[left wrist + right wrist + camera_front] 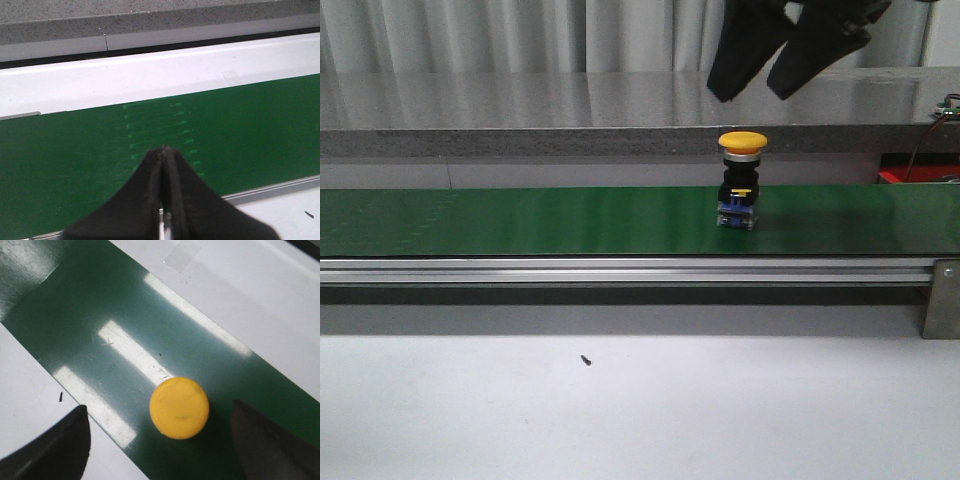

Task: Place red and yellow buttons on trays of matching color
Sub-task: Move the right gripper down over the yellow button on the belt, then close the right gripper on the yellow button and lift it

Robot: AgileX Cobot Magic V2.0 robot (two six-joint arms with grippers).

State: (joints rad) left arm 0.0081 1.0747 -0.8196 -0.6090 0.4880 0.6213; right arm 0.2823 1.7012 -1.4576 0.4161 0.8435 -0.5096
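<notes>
- While the yellow mushroom-head push button stands upright on the green conveyor belt, the spread right gripper hangs above it; off-centre closing could topple it.
- Left gripper: closed, empty, over the belt.

You've got a yellow-capped button with black body, blue base, on the green belt; white bench, black fingers.

front cam low, facing across green belt, left wrist close, angled down on belt, right wrist straight down, all share belt
</notes>
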